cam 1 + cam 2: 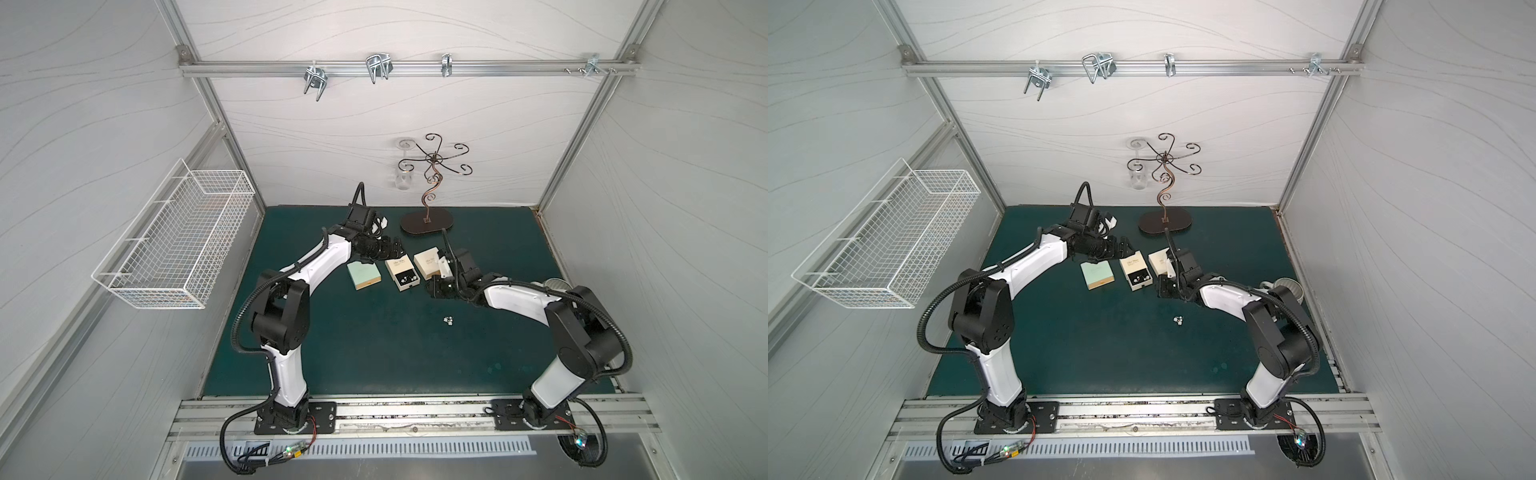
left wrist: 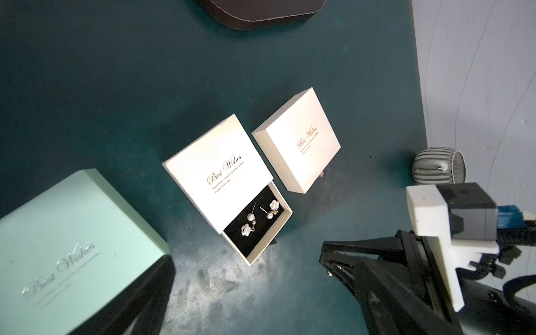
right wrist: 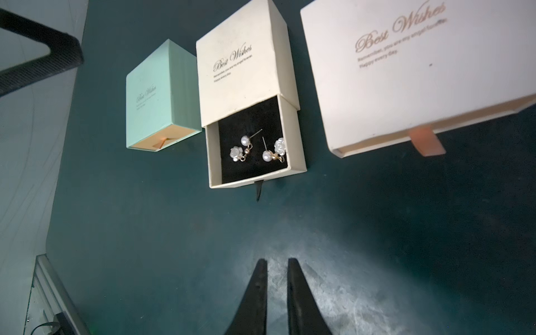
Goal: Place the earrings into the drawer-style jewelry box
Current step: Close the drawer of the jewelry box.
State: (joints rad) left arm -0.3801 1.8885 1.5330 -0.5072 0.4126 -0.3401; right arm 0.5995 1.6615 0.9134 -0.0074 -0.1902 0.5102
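The cream drawer-style jewelry box (image 1: 395, 266) (image 3: 246, 63) lies mid-mat with its drawer pulled out. Two pearl earrings (image 3: 258, 148) (image 2: 261, 220) lie on the drawer's black lining. A small cluster of silvery earrings (image 1: 448, 320) (image 1: 1178, 320) lies loose on the green mat, nearer the front. My right gripper (image 3: 277, 261) (image 1: 428, 287) hovers just in front of the open drawer. A narrow gap shows between its fingers, with nothing in it. My left gripper (image 1: 395, 246) (image 2: 266, 275) is open and empty behind the boxes.
A mint box (image 1: 363, 276) and a closed cream box (image 1: 428, 262) flank the open one. A metal jewelry stand (image 1: 426, 224) with a hanging glass (image 1: 402, 178) stands behind. A striped mug (image 2: 438, 165) sits at the right. A wire basket (image 1: 174, 237) hangs on the left wall.
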